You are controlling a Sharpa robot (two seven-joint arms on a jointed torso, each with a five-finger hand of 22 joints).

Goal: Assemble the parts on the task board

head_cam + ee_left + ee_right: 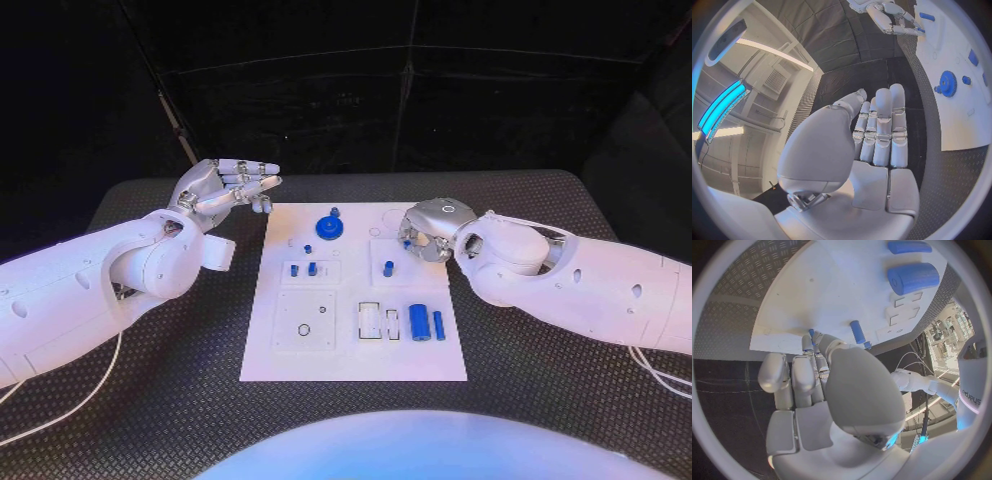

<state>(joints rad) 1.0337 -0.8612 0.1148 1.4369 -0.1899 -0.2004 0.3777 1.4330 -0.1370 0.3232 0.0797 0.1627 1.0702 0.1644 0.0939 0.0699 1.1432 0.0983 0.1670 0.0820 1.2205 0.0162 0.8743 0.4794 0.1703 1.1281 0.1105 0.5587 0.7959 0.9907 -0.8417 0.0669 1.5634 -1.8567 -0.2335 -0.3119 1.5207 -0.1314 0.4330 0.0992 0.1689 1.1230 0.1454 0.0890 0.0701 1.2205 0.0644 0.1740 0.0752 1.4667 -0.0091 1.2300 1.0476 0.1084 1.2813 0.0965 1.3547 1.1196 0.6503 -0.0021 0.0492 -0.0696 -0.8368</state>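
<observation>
Right hand (428, 240) over task board (355, 360), fingertips hidden, grasp unclear; left hand (227, 188) empty, fingers straight.

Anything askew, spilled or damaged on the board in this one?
Nothing stands out. The board lies flat and square on the table, the blue gear sits at its far end, two blue cylinders lie side by side near the right edge. The left hand holds nothing; the right hand is over the board.
</observation>
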